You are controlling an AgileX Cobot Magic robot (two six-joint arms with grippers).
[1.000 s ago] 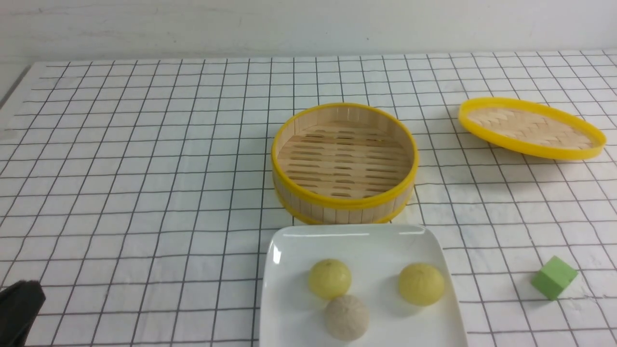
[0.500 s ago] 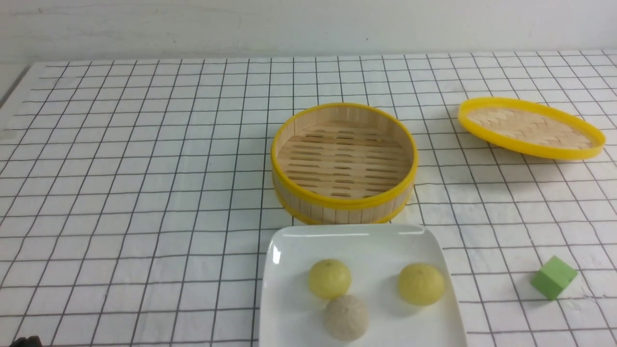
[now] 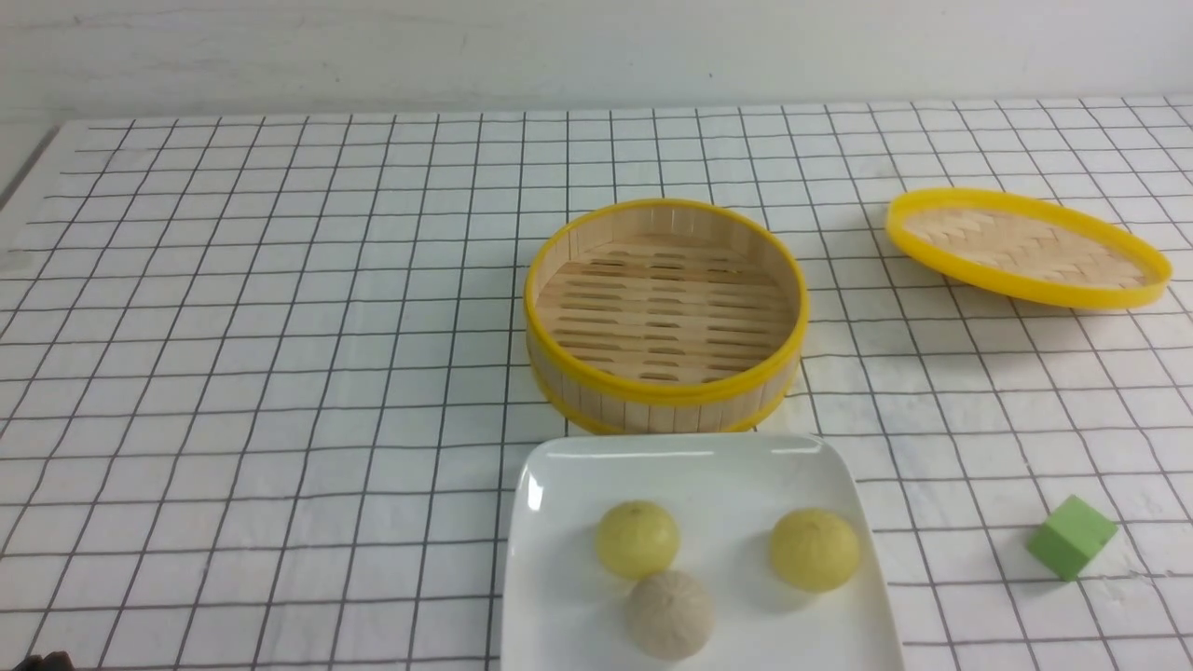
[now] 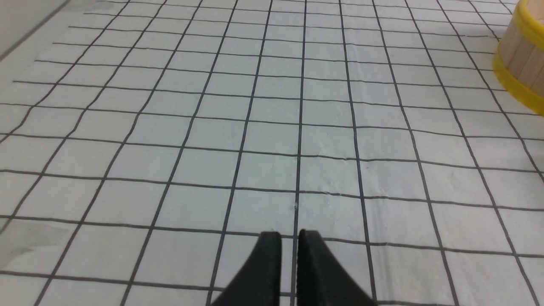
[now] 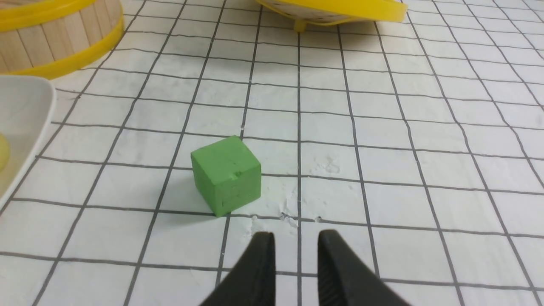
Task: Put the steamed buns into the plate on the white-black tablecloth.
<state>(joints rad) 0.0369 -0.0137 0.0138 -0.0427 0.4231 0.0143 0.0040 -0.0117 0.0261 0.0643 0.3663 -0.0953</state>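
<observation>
Seemingly both grippers (image 4: 290, 238) (image 5: 296, 240) slightly apart, empty.

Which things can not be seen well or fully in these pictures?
- Plate: front view, near edge cut off by the frame.
- Plate: right wrist view, only a corner shows; one yellow bun is a sliver at the edge.
- Steamer basket: left wrist view, cut off by the frame.
- Lid: right wrist view, only its near rim shows.
- End effectors: in the front view, only a sliver of the left one shows, the right one is absent.
</observation>
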